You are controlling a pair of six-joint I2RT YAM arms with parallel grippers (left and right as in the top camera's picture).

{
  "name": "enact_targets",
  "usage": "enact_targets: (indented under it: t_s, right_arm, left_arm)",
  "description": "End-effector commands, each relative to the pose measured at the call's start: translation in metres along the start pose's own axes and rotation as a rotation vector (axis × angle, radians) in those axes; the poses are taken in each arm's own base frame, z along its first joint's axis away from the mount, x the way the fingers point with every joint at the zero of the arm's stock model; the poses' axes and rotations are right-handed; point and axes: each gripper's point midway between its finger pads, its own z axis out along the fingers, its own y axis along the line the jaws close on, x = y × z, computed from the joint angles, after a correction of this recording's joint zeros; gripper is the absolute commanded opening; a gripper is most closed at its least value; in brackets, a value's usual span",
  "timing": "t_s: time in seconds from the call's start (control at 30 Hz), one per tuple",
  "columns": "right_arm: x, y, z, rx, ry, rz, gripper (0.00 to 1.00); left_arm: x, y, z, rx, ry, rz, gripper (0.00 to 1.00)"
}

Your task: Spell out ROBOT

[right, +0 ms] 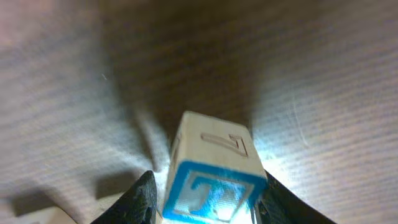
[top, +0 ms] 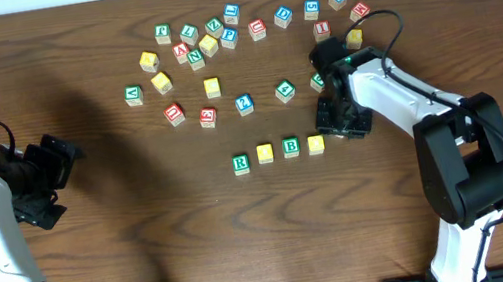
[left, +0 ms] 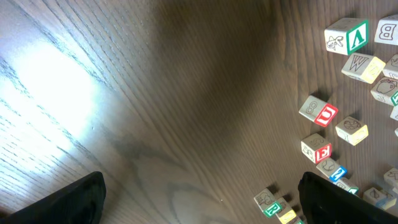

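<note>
A row of letter blocks stands mid-table: green R (top: 241, 163), yellow block (top: 266, 154), green B (top: 291, 148), yellow block (top: 316, 144). My right gripper (top: 342, 123) sits just right of the row's end, shut on a blue-letter T block (right: 214, 168) held between its fingers over the wood. My left gripper (top: 55, 177) is open and empty at the table's left, far from the blocks; its wrist view shows the row's green R (left: 271, 203) near its right finger.
Several loose letter blocks lie scattered across the far half of the table, such as a red block (top: 174, 114), a blue block (top: 244, 104) and a green block (top: 285, 89). The right arm's cable (top: 385, 24) loops above some.
</note>
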Motion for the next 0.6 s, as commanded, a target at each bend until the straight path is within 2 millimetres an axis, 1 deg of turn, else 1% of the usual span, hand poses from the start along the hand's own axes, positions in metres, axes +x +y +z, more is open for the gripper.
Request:
enact_targets:
  t_s: [0.0,0.03,0.13,0.27,0.4,0.57]
  right_arm:
    - [-0.007,-0.003,0.005,0.005,-0.015,0.032,0.43]
    - [-0.008,-0.003,0.005,0.005,-0.021,0.047,0.39]
    - [-0.009,-0.006,0.006,0.015,-0.03,0.053,0.34]
    - [-0.008,-0.009,0.008,0.028,-0.03,0.057,0.33]
    - [-0.011,-0.014,0.008,0.057,-0.052,0.051,0.31]
    - [-0.011,-0.012,0.008,0.05,-0.047,-0.002,0.29]
  left_arm:
    - [0.002,0.003,0.001,-0.011,0.004,0.014,0.98]
    - [0.002,0.004,0.001,-0.012,0.004,0.014,0.98]
    - [0.002,0.004,0.001,-0.012,0.004,0.014,0.97]
    - [0.002,0.004,0.001,-0.012,0.004,0.014,0.98]
    - [0.002,0.004,0.001,-0.012,0.004,0.014,0.98]
    - [0.002,0.004,0.001,-0.012,0.004,0.014,0.98]
